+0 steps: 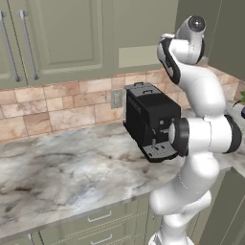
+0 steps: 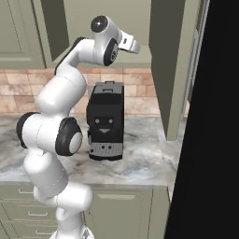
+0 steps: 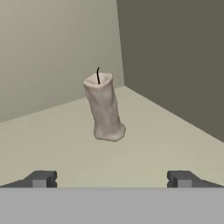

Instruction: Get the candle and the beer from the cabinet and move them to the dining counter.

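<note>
The coffee machine (image 1: 150,120) on the worktop (image 1: 62,167) has its lower right corner covered by the arm's elbow in the left base view. The cabinet (image 1: 62,38) doors run off the top edge there. In the hand view only the tips of the fingers (image 3: 41,178) show above the bottom.

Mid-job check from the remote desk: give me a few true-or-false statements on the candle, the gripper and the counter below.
1. The candle stands on the cabinet shelf, ahead of the gripper. True.
2. The gripper is shut on the candle. False: its fingertips stand wide apart, short of the candle.
3. A black coffee machine sits on the marbled worktop. True.
4. The candle lies flat on its side. False: it stands on end, leaning slightly in the hand view, wick up.
5. The cabinet doors in the left base view have round knobs. False: long vertical bar handles.
</note>
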